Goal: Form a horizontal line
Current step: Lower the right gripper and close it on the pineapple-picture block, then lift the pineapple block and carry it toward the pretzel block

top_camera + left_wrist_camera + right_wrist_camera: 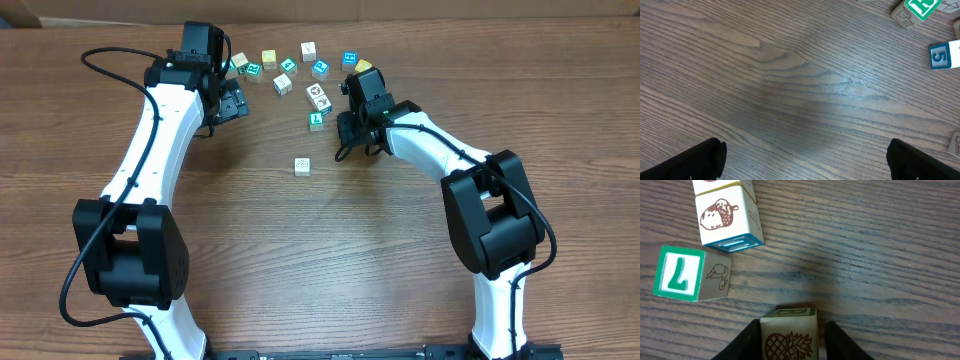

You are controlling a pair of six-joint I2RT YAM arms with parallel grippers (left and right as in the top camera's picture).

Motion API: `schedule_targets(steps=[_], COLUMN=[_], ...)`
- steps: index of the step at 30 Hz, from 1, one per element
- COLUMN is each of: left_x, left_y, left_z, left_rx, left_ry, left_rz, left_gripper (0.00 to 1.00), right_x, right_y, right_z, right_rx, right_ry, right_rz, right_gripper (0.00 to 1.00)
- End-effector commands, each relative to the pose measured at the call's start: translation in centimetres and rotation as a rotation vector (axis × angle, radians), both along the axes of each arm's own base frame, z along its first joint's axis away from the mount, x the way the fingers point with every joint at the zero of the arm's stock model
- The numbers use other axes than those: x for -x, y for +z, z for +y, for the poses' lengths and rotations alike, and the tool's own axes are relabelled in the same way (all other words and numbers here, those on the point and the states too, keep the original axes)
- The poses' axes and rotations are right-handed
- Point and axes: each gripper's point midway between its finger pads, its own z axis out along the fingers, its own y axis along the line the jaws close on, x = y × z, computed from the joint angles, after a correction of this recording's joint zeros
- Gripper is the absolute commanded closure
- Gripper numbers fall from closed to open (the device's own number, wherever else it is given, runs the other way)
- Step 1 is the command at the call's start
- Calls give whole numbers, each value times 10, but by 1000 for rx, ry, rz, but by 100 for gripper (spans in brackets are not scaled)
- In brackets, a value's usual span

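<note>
Forming the line has not started: no row is laid, and the pineapple cube (789,332) sits between the right gripper's (790,347) fingers, which hug both its sides, though a firm clamp cannot be confirmed. The acorn cube (722,217) and green cube (685,275) lie ahead-left, so the right arm is nearest. Overhead count: about twelve loose cubes (308,50); the left gripper (807,155) stands spread wide over bare table (790,75).

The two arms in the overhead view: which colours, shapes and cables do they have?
Left arm and right arm: white rounded links, bulky black joint housings. Left gripper and right gripper are black. A thin black cable loops along each arm.
</note>
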Motion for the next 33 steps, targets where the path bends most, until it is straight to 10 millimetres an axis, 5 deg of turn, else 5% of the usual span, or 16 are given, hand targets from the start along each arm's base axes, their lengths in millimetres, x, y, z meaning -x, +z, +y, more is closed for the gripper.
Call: schedule_targets(steps=[1, 9, 33], left_x=[-5, -5, -5], left_y=[3, 3, 3], left_z=[1, 1, 1], left_rx=[-12, -12, -12], left_ry=[1, 1, 1], left_rz=[-10, -10, -10], left_gripper=[0, 0, 0], right_x=[-6, -8, -7], right_y=[4, 5, 5], right_z=[2, 3, 2], right_rx=[-10, -15, -13], right_ry=[1, 1, 1], right_rz=[-17, -27, -22], right_gripper=[63, 58, 65])
